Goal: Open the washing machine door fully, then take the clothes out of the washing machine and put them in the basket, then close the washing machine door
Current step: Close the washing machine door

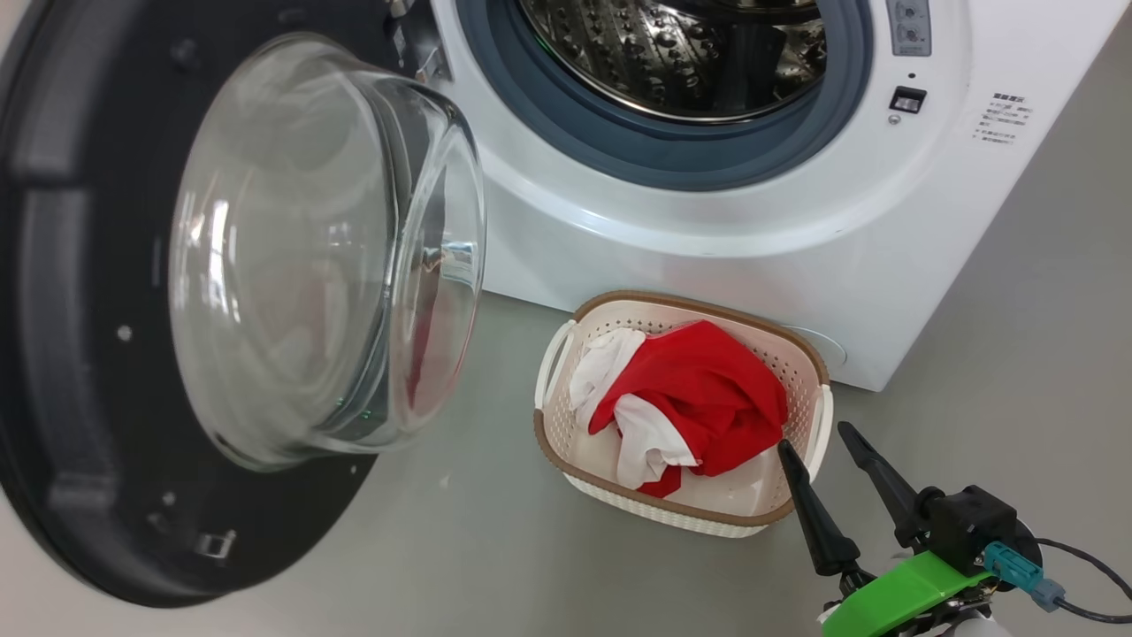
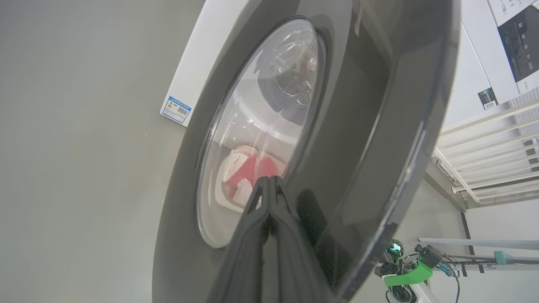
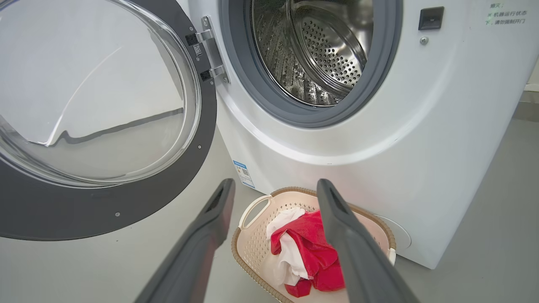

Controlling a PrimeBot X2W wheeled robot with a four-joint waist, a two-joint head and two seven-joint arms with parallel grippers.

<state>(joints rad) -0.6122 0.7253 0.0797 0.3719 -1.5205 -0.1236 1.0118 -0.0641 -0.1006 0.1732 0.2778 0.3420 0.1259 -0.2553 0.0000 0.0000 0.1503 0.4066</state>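
Note:
The washing machine (image 1: 707,221) stands with its door (image 1: 53,354) swung out to the left, the glass bowl (image 1: 327,257) bulging toward me. Its steel drum (image 3: 324,50) looks empty. The red and white clothes (image 1: 707,389) lie in the cream basket (image 1: 707,310) on the floor in front of the machine. My right gripper (image 1: 814,440) is open, just right of the basket with nothing between its fingers; in its wrist view the right gripper (image 3: 274,185) frames the clothes (image 3: 311,248). My left gripper (image 2: 269,179) is shut, close to the door's (image 2: 358,126) outer face; whether it touches I cannot tell.
The open door takes up the left side and overhangs the grey floor (image 1: 495,531). A door hinge (image 3: 210,54) sits at the opening's left edge and a latch slot (image 1: 906,99) at its right. A white slatted rack (image 2: 484,147) stands beyond the door.

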